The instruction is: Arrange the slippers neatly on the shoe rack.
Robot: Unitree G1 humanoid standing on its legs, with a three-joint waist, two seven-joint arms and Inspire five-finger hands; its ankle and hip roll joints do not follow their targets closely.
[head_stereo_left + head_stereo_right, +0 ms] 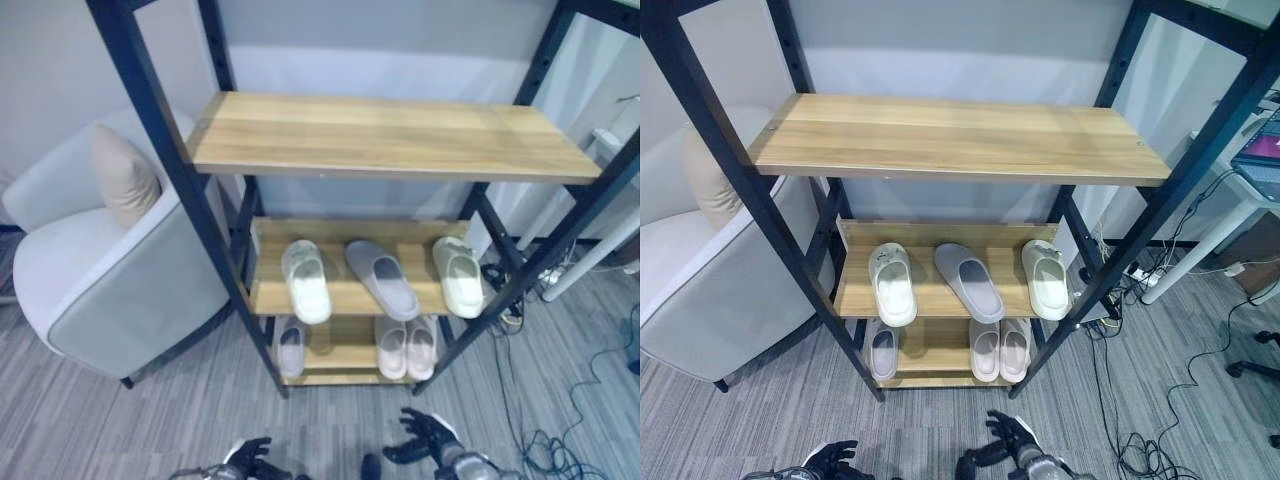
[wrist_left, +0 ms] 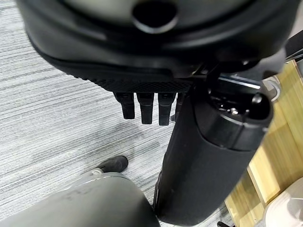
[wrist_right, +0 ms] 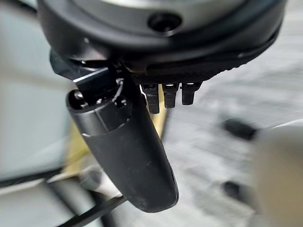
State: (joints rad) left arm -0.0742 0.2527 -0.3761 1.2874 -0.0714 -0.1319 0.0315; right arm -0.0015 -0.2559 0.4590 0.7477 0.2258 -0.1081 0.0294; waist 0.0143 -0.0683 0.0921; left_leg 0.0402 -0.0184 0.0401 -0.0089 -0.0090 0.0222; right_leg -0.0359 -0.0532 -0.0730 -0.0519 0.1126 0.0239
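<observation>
The shoe rack (image 1: 395, 135) has a black frame and three wooden shelves, and its top shelf is bare. Three slippers lie on the middle shelf: a white slipper (image 1: 306, 280) at the left, a grey slipper (image 1: 382, 278) slanting in the middle, and a cream slipper (image 1: 459, 276) at the right. On the bottom shelf a single pale slipper (image 1: 291, 347) lies at the left and a pale pair (image 1: 406, 346) at the right. My left hand (image 1: 248, 458) and right hand (image 1: 425, 436) hang low over the floor in front of the rack. Both have relaxed fingers and hold nothing.
A light grey armchair (image 1: 100, 270) with a beige cushion (image 1: 122, 175) stands close to the rack's left side. Loose cables (image 1: 540, 400) and a power strip lie on the floor at the right, by white desk legs (image 1: 590, 260). Grey carpet lies in front.
</observation>
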